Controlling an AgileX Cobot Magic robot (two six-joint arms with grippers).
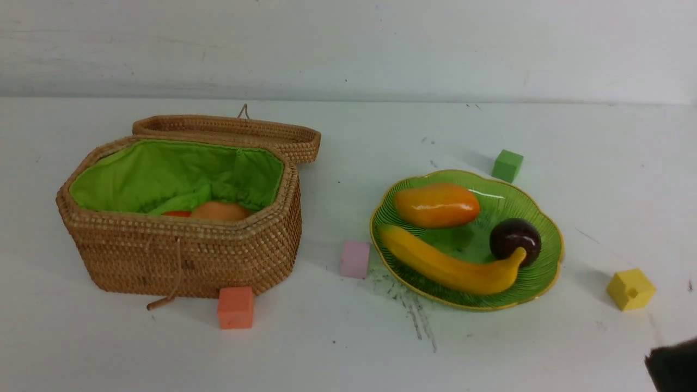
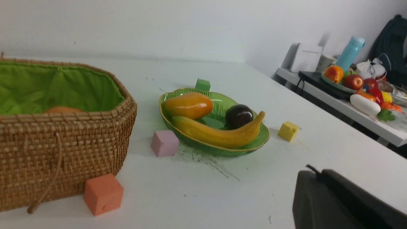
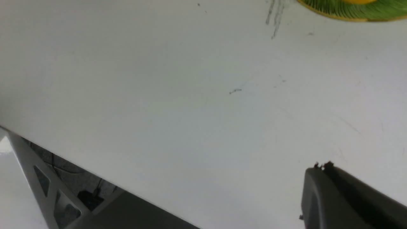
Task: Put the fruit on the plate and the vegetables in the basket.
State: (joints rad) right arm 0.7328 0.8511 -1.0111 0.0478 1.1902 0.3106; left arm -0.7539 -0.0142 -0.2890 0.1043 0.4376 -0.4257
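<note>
Now the mango point(image 1: 437, 206), banana point(image 1: 452, 262) and mangosteen point(image 1: 514, 241) sit on the plate point(image 1: 549, 283), ahead of the right gripper point(image 3: 321, 167). The potato point(image 1: 219, 211), carrot point(image 1: 177, 214) and pod point(image 1: 182, 200) are in the basket point(image 1: 190, 261), far from that gripper. Both grippers are pinched together, empty. It looks all done.

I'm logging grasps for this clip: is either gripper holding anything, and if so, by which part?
Nothing is held: the left gripper and the right gripper are both shut, with nothing between their fingertips.
</note>
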